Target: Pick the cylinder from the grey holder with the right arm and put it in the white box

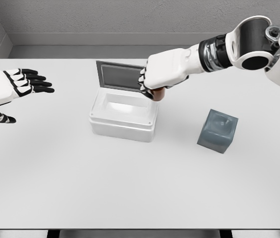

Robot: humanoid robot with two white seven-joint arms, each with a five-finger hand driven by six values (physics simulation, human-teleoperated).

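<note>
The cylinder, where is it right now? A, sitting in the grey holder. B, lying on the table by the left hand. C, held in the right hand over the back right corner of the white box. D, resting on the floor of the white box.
C: the brown cylinder pokes out below the curled fingers of the right hand, above the rim of the white box; the grey holder stands apart.

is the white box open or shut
Open: the white box has its dark lid standing up at the back, and its pale inside shows, with nothing visible in it.
</note>
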